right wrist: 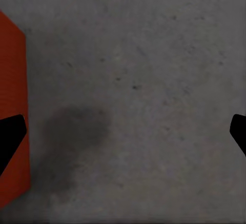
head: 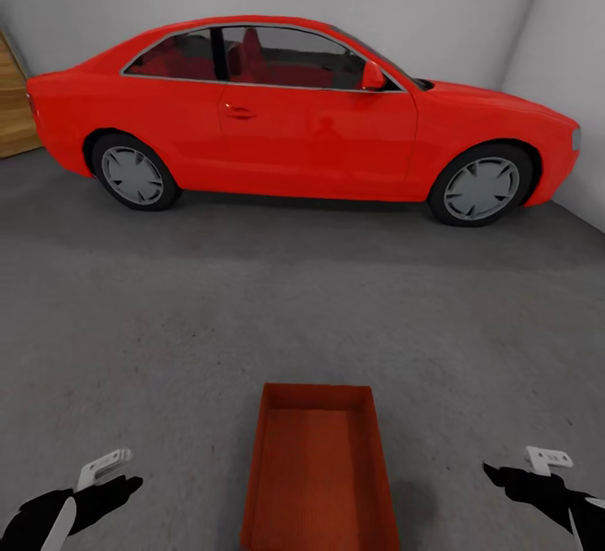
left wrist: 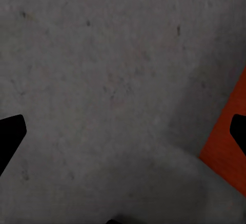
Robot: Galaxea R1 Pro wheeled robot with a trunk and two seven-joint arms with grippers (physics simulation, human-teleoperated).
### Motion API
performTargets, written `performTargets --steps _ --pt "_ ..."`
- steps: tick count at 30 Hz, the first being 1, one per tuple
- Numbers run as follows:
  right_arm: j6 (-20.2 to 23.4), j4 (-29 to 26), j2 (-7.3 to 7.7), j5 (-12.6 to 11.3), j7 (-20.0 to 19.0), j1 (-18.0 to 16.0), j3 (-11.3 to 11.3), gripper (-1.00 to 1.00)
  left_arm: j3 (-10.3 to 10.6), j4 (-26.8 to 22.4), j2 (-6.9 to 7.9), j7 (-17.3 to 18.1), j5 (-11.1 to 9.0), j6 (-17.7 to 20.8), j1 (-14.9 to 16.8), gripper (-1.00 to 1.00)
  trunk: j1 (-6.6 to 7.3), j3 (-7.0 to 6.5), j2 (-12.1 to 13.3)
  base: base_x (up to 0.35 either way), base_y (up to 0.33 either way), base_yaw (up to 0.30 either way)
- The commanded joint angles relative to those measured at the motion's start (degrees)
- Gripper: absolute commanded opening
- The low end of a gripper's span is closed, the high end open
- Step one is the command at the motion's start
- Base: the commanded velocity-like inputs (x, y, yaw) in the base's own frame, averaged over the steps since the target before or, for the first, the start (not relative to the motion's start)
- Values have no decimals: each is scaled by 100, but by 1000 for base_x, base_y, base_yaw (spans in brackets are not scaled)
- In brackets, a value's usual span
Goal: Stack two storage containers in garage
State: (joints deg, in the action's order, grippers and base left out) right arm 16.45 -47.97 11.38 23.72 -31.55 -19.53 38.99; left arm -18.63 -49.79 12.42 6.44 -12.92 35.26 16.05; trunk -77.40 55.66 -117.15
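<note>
One orange-red lidless storage container sits on the dark grey garage floor at the near centre, its long side running away from me. Its inside looks bare. A second container is out of view. My left gripper hovers to the left of the bin, open, with nothing between its fingers. In the left wrist view the bin's wall lies beside one fingertip. My right gripper hovers on the bin's other side, open and holding nothing. The right wrist view catches the bin's wall at the edge.
A big red coupe car stands side-on across the far half of the garage. White walls close off the back and right. A wood-panelled door is at the far left. Grey floor stretches between the car and the bin.
</note>
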Motion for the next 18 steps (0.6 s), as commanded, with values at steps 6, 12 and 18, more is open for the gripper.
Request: performTargets --steps 6,12,18 --pt "16 36 -4 40 -37 -6 21 100 -17 -4 -2 24 0 33 3 100 1 18 -2 0 0 13" --pt "0 45 -4 24 -37 -7 29 100 -12 27 -9 24 0 33 3 100 1 43 -2 0 0 -27" --pt "-170 51 5 10 -44 -5 38 100 -14 79 -3 24 0 33 3 100 1 16 -2 0 0 -254"
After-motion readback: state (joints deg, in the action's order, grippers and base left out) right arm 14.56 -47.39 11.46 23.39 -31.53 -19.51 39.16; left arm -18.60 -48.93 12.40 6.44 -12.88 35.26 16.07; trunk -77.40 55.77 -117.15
